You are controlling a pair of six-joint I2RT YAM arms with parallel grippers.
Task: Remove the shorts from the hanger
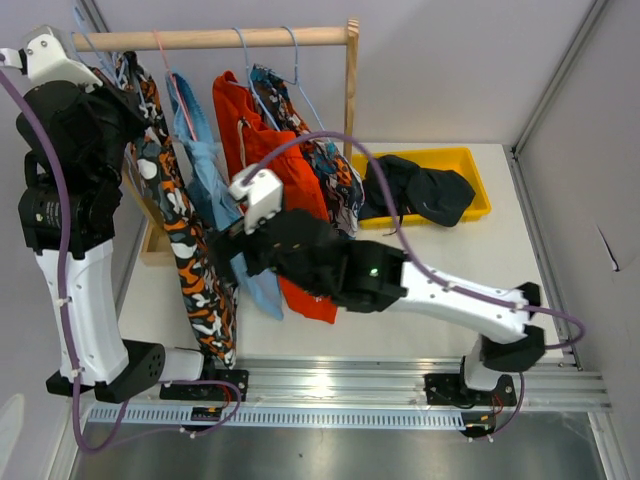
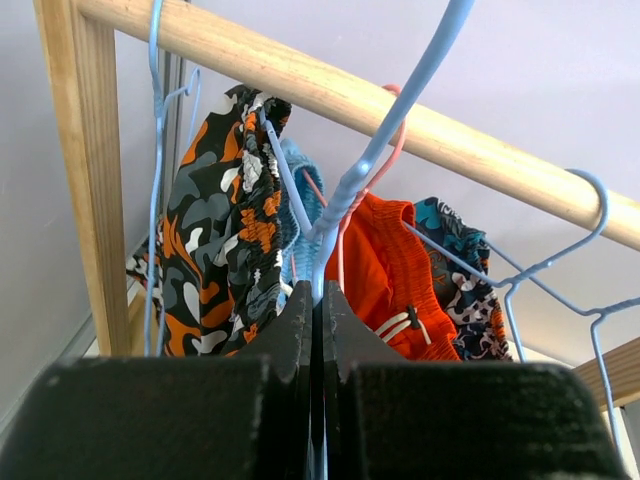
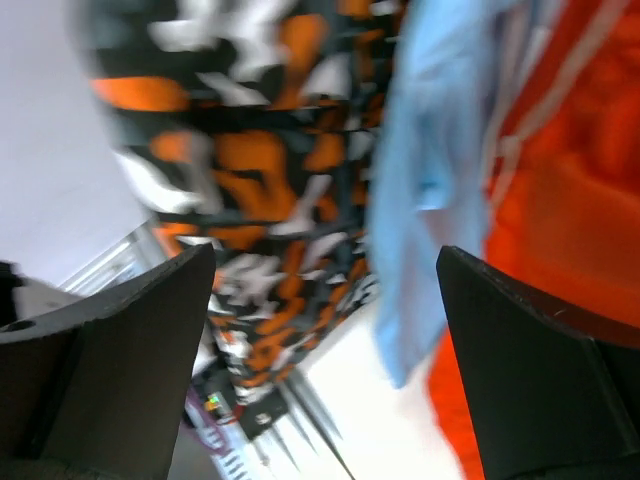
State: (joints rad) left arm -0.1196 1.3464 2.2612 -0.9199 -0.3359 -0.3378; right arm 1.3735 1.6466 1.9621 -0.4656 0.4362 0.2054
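Three pairs of shorts hang from the wooden rod (image 1: 215,38): light blue shorts (image 1: 200,160), red-orange shorts (image 1: 262,150) and patterned shorts (image 1: 325,170). My left gripper (image 2: 320,290) is shut on the twisted neck of a light blue wire hanger (image 2: 350,185) just below the rod. One arm of that hanger runs into the camouflage shorts (image 2: 225,240). My right gripper (image 1: 225,255) is open low down between the camouflage shorts (image 3: 260,170) and the light blue shorts (image 3: 430,180), with nothing between its fingers. A dark pair (image 1: 420,190) lies in the yellow bin.
The yellow bin (image 1: 470,160) stands at the back right beside the rack's right post (image 1: 351,90). Other blue wire hangers (image 2: 590,250) hang on the rod. White walls close in on the left and right. The rail with both arm bases runs along the near edge.
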